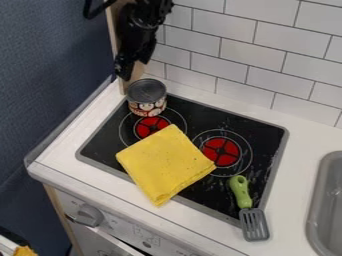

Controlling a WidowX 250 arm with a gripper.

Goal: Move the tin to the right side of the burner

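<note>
The tin (147, 100) stands upright, long axis vertical, flat end up, at the stove's (257, 131) back left corner. The claw (131, 69) hangs near that corner; wide or narrow, I cannot tell.

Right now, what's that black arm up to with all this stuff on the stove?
The robot arm's claw is just above and behind the tin, not gripping it. Its job is to move the tin to the right side of the burner, and that isn't done: the tin stands at the stove's back left corner. A folded yellow cloth lies across the front of the stovetop, and a green-handled spatula lies over its front right edge.
</note>
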